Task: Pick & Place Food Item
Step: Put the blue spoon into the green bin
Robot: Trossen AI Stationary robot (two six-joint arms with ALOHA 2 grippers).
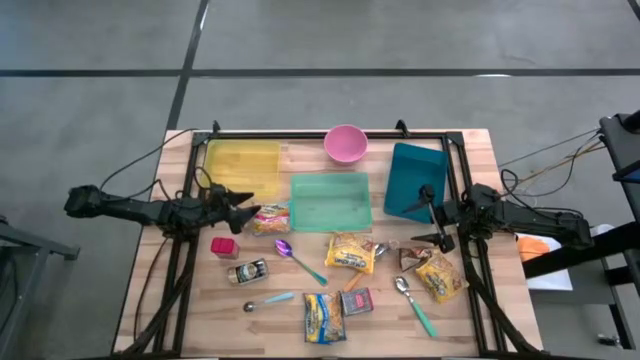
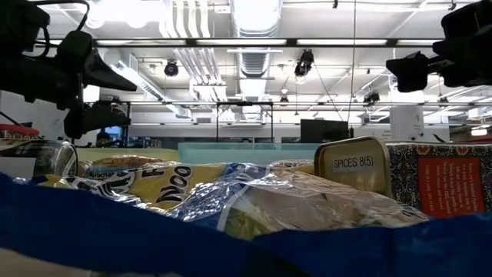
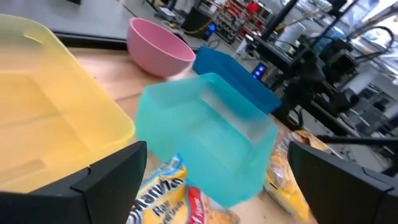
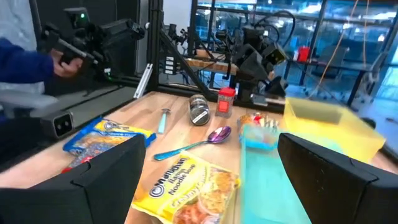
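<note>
**Both grippers spread above a crowded wooden table**

The wooden table (image 1: 300, 290) stands on a grey floor with dark seam lines, and a black frame runs around its edges. In the low view the room behind is a large hall with ceiling lights and pipes. In the right wrist view a person's blue sleeve (image 4: 25, 59) shows at the near side, beyond the table.

Along the far side lie a yellow bin (image 1: 243, 168), a pink bowl (image 1: 346, 144) and a blue bin (image 1: 415, 180); a green bin (image 1: 330, 201) sits between them, closer to the middle. The food items are in the near half: a yellow noodle packet (image 1: 351, 252) near the centre, another noodle packet (image 1: 324, 317) at the near edge, a snack bag (image 1: 441, 275) on the right, a small packet (image 1: 269, 220) just beside the green bin. Near them are a red-capped jar (image 1: 224, 247), a tin can (image 1: 248, 271), a purple spoon (image 1: 298, 259), a small red box (image 1: 357, 301) and three more spoons.

The left gripper (image 1: 248, 207) hovers with fingers spread wide and empty, between the yellow bin and the small packet. The right gripper (image 1: 432, 215) is also spread and holds nothing, over the near edge of the blue bin.

The items lie close together. Bare wood remains at the near left corner.
</note>
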